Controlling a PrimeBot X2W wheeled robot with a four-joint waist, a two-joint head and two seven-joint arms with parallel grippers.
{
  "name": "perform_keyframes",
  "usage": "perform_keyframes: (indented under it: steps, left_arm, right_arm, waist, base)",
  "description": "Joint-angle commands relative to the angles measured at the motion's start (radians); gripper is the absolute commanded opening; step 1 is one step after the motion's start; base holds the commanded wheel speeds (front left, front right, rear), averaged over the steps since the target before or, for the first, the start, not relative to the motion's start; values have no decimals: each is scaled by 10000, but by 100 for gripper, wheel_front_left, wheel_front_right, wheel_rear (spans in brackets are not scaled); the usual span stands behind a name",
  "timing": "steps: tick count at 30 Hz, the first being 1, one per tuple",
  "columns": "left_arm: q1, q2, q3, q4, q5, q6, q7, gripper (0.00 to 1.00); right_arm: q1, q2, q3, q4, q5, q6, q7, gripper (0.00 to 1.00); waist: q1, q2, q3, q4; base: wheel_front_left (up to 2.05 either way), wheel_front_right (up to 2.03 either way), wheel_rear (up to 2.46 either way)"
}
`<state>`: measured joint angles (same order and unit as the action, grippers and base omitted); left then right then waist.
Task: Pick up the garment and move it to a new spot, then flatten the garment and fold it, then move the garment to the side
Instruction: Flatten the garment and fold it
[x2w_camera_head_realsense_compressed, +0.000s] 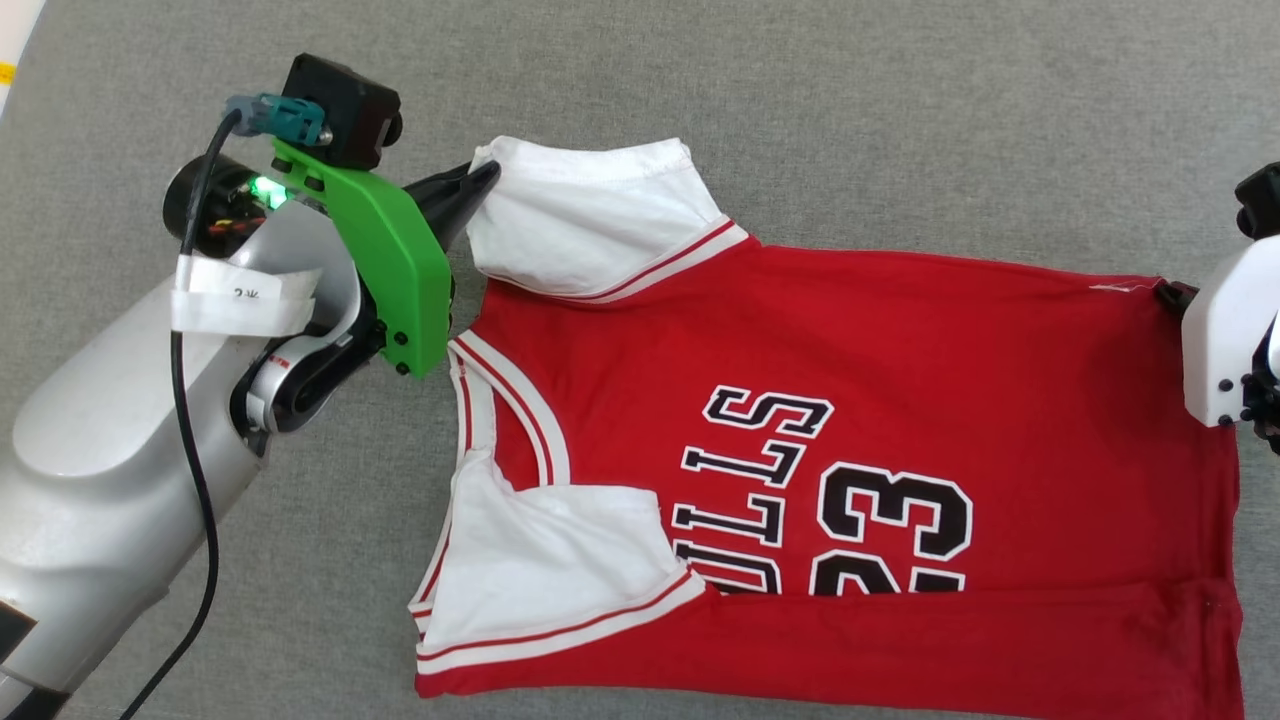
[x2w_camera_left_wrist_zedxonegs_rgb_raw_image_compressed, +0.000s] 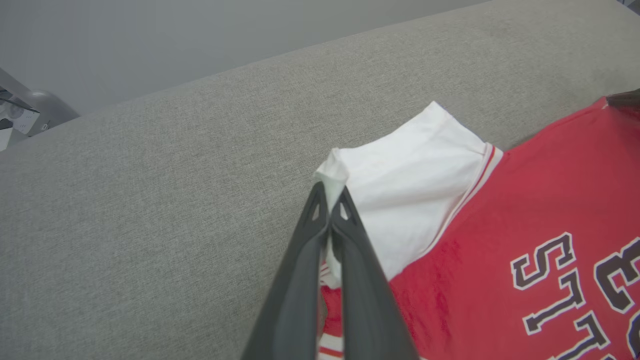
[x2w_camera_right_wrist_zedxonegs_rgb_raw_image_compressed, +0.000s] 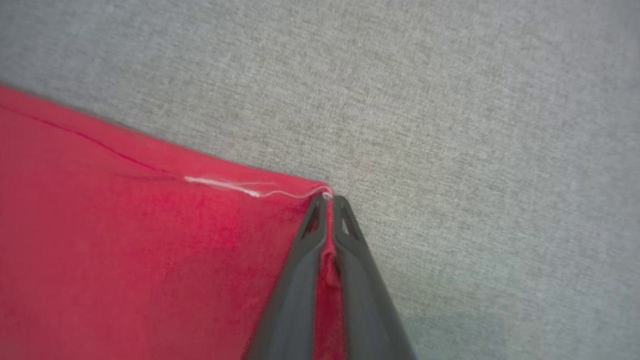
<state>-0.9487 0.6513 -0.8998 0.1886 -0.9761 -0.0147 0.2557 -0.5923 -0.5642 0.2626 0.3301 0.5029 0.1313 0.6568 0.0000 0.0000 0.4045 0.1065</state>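
Garment pinched by left pincer at sleeve, right pincer at hem corner.

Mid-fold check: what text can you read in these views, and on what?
"LLS", after a U half under a fold: lettering on the chest of the red jersey.
"3", after a digit half under the same fold: number beside it.
White tape on the left forearm: "2", then a mark too small to read.

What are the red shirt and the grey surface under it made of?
The red shirt looks like thin, smooth jersey knit, probably synthetic: it drapes and creases softly. The grey surface looks like coarse, matte woven upholstery: flecked weave shows.
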Motion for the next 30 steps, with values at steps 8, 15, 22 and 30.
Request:
perform_keyframes:
  steps: [8, 15, 22, 30]
  left_arm:
    - [874, -88, 28, 638, -379, -155, -535, 0]
    - [1933, 102, -141, 449, -581, 5, -821, 0]
    - [3735, 504, -548, -521, -836, 636, -1002, 0]
    - [5041, 759, -931, -993, -1049, 1017, -1104, 0]
  right_arm:
    - [549, 252, -459, 334, 443, -6, -1004, 0]
    - [1774, 408, -788, 141, 1037, -6, -1819, 0]
    - [3616, 479, -1068, -514, 1691, -6, -2438, 0]
    - [4997, 245, -821, -1308, 2119, -6, -2270, 0]
  waist:
    - [0, 0, -1334, -199]
    - [0, 0, -2321, -158]
    - [0, 0, -2915, -70]
    - [0, 0, -3095, 11]
  base:
    - [0, 0, 0]
    - [0, 0, 0]
    - [0, 0, 0]
    - [0, 0, 0]
